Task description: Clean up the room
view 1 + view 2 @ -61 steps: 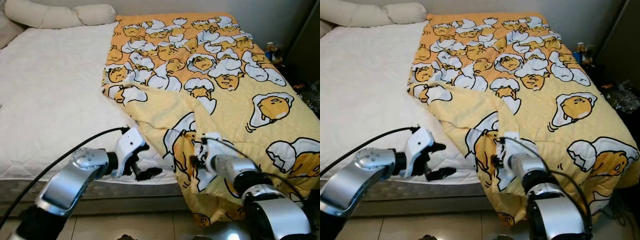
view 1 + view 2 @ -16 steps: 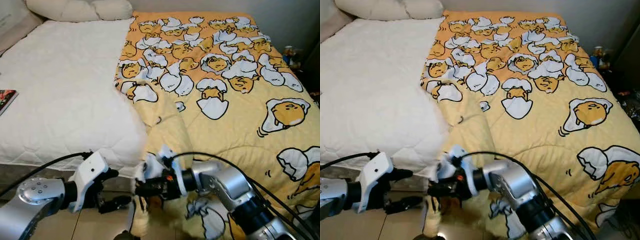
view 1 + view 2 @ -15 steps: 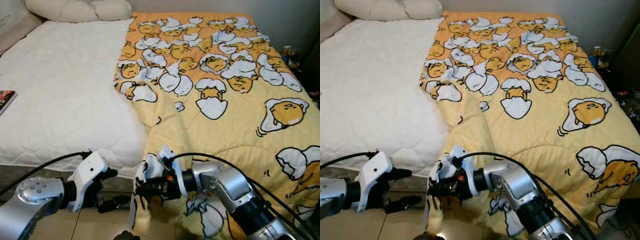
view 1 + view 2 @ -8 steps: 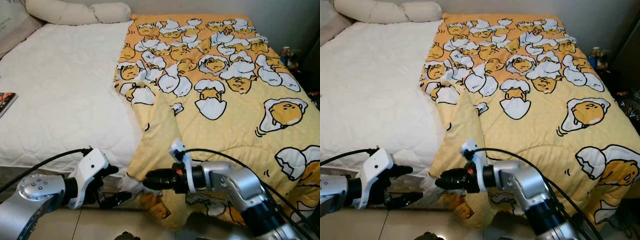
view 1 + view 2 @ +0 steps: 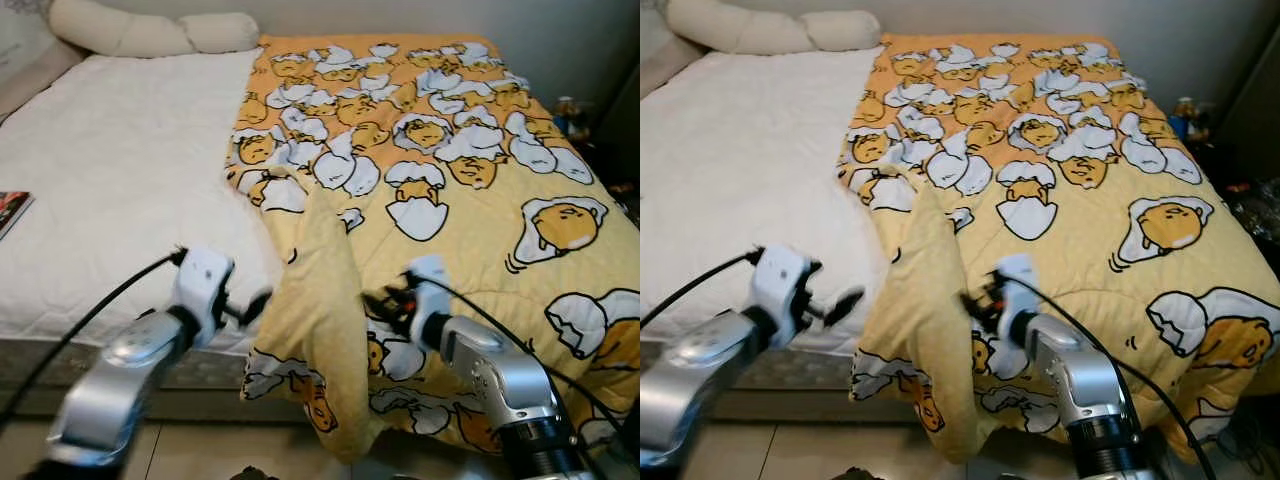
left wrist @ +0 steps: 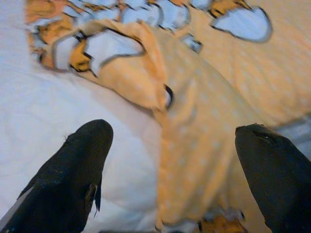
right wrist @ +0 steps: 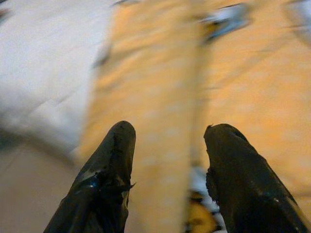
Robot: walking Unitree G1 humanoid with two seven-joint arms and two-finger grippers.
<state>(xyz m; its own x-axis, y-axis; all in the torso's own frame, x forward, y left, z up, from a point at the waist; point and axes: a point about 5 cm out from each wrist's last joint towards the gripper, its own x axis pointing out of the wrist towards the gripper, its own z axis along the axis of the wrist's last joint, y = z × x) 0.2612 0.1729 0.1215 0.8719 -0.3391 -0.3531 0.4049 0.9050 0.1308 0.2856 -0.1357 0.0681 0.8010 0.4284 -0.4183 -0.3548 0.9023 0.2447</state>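
A yellow blanket [image 5: 460,210] printed with egg cartoons covers the right half of a white mattress [image 5: 120,180]. Its left edge is bunched into a raised fold [image 5: 325,270] that hangs over the bed's front edge. My left gripper [image 5: 248,306] is open at the mattress's front edge, just left of that fold; in the left wrist view its fingers [image 6: 77,170] stand wide apart facing the fold [image 6: 189,121]. My right gripper [image 5: 380,300] is open on the right side of the fold, holding nothing; its fingers [image 7: 107,174] frame the blurred yellow cloth.
Two white pillows [image 5: 150,32] lie at the head of the bed. A magazine [image 5: 10,210] rests at the mattress's left edge. Small items [image 5: 570,105] and dark furniture [image 5: 625,110] stand right of the bed. Tiled floor [image 5: 200,450] runs along the bed's front.
My right gripper has let go of the blanket edge and risen. My left gripper has moved a little forward. The fold now hangs loose.
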